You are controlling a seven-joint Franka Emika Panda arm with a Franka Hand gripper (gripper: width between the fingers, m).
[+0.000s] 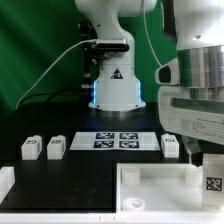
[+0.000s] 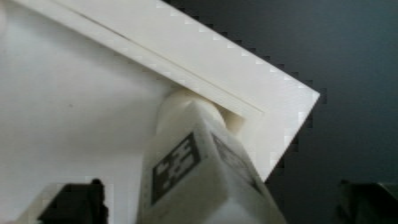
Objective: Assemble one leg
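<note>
The hand stands released, its two dark fingertips spread wide and clear on either side of the leg, which sits between them with its tag showing, its far end set at a corner of the white panel.
</note>
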